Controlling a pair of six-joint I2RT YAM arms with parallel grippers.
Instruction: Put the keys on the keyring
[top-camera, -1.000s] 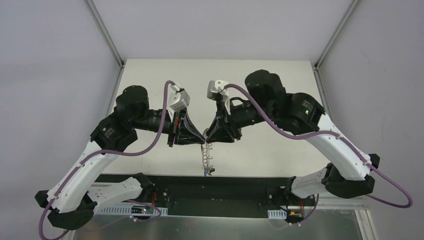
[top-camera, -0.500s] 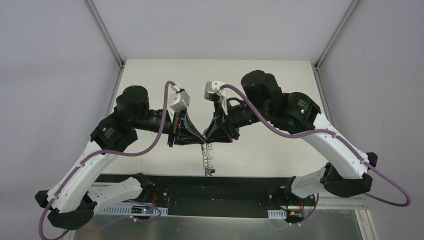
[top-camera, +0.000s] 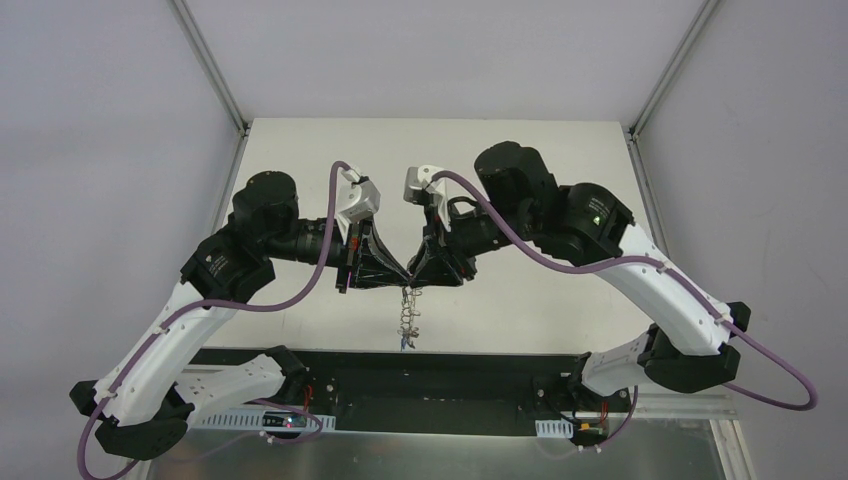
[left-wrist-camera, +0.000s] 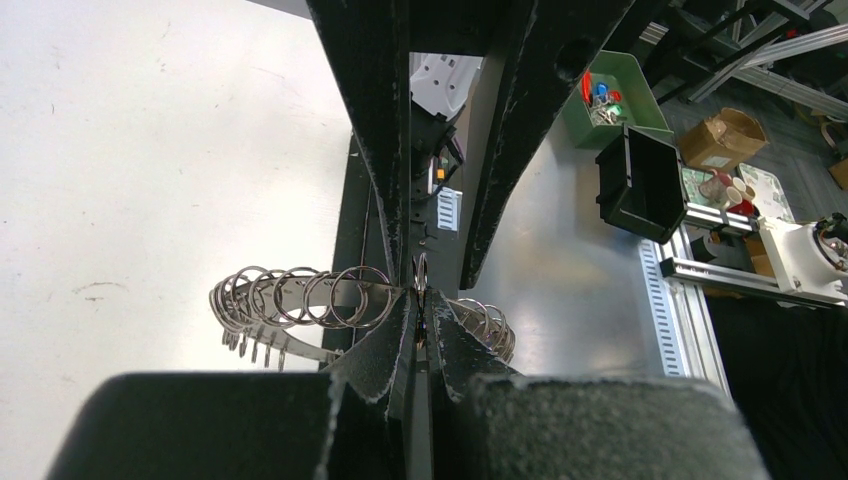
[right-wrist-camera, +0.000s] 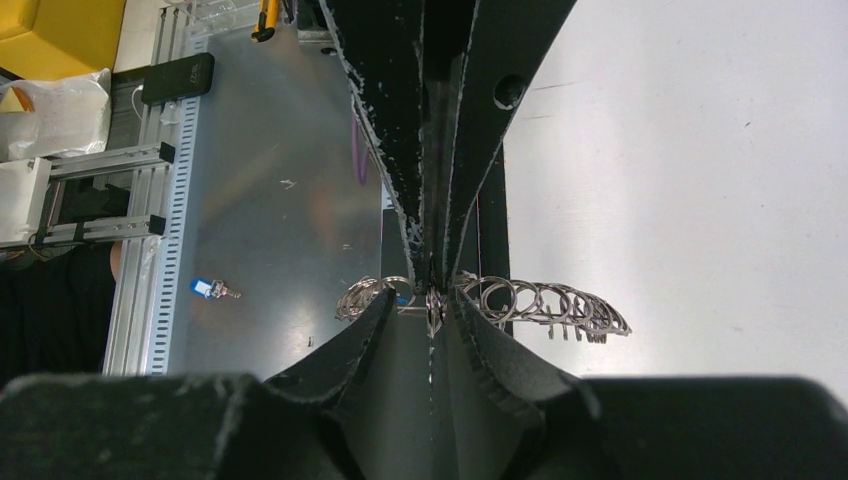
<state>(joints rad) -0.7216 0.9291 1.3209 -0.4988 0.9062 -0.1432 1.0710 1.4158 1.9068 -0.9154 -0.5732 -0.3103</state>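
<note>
The keyring hangs edge-on above the table's near edge, and its top sits where my two grippers meet tip to tip. My left gripper is shut on the ring's rim. In the left wrist view its fingertips pinch the grey band beside a wire loop. My right gripper faces it, jaws a little apart on either side of one loop, touching nothing that I can see. The keyring carries small keys and one blue tag. A loose blue-tagged key lies on the metal plate.
A black rail runs along the table's near edge, right under the hanging ring. Off the table stand a green bin and a black box with aluminium framing. The white table spreads behind the grippers.
The right arm has shifted a little to the left and turned its wrist. The ring's lower end has swung slightly left. The left arm holds still.
</note>
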